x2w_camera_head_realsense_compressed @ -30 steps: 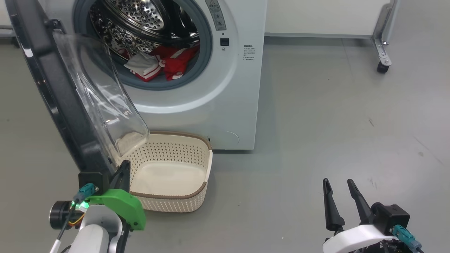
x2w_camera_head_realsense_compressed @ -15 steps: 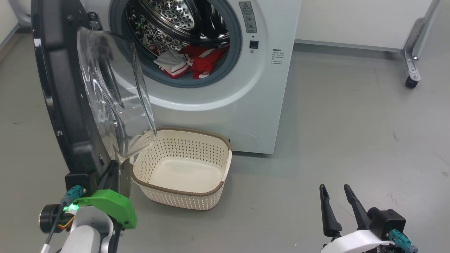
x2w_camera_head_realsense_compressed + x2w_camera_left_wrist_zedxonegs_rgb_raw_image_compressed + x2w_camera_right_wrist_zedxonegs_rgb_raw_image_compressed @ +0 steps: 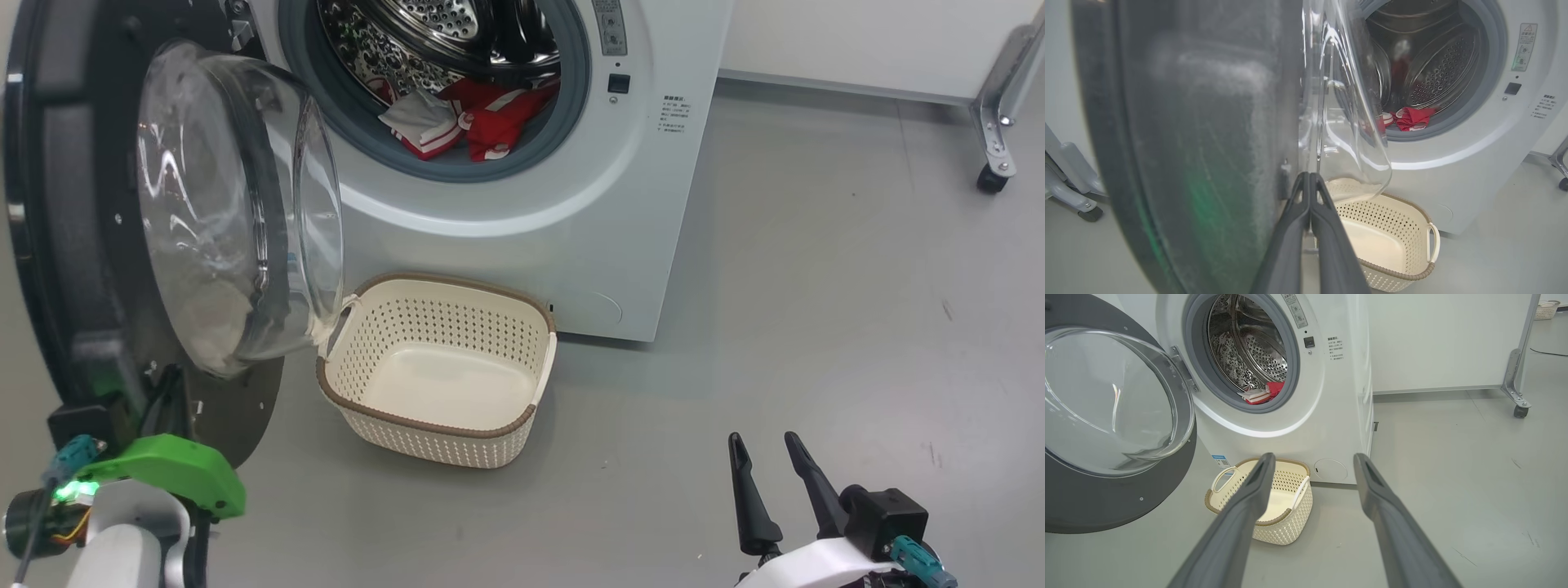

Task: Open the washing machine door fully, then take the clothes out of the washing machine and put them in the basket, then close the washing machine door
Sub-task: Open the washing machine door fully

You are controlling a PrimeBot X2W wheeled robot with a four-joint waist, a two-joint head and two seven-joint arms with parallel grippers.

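Note:
The washing machine stands with its door swung out to the left, glass bowl facing right. Red and white clothes lie at the front of the steel drum. The cream basket sits on the floor below the opening, with nothing in it. My left gripper is shut, its tips pressed against the door's inner face beside the glass bowl; nothing is held. My right gripper hovers open at the lower right, well away from the machine. In the right wrist view the basket lies between its fingers.
A white partition on a castered metal leg stands at the back right. Open grey floor spreads to the right of the machine. Another grey castered foot is behind the door on the left.
The door has swung further open to the left, with my shut left gripper moving along with it. The head camera has shifted as well. The right gripper stays open.

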